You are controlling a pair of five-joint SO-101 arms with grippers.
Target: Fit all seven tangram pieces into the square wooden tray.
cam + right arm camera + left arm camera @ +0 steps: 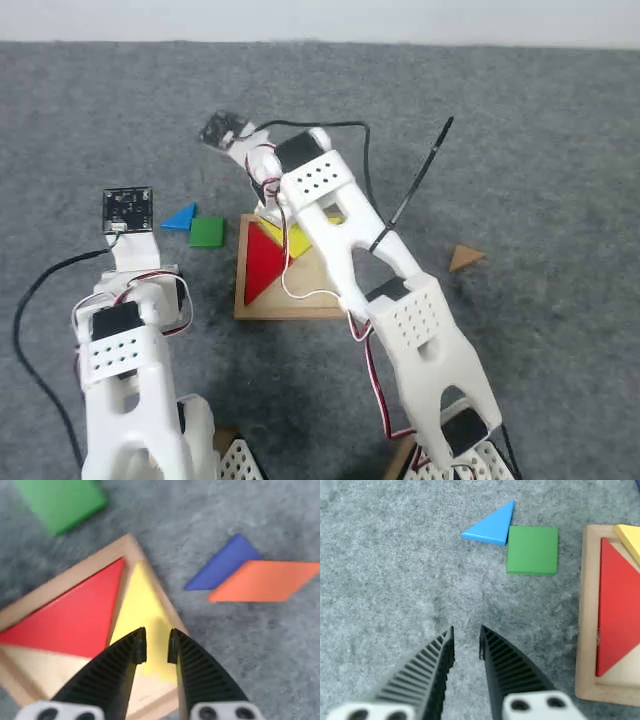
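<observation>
On the grey carpet (pixel 550 150), my right gripper (pixel 156 642), narrowly parted and empty, hangs over the yellow triangular piece (pixel 142 610) in the square wooden tray (pixel 290 312), while my left gripper (pixel 466 639), likewise ajar and empty, faces the green square block (pixel 532 549), presumably its next pick.

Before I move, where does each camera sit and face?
High view: fixed overhead, looking down on the square wooden tray; left arm, right arm show.
Left wrist: on left arm, facing the flat green square; left jaws show.
Right wrist: on right arm, facing the flat yellow triangle; right jaws show.
Shared by both wrists: green square, red triangle.
</observation>
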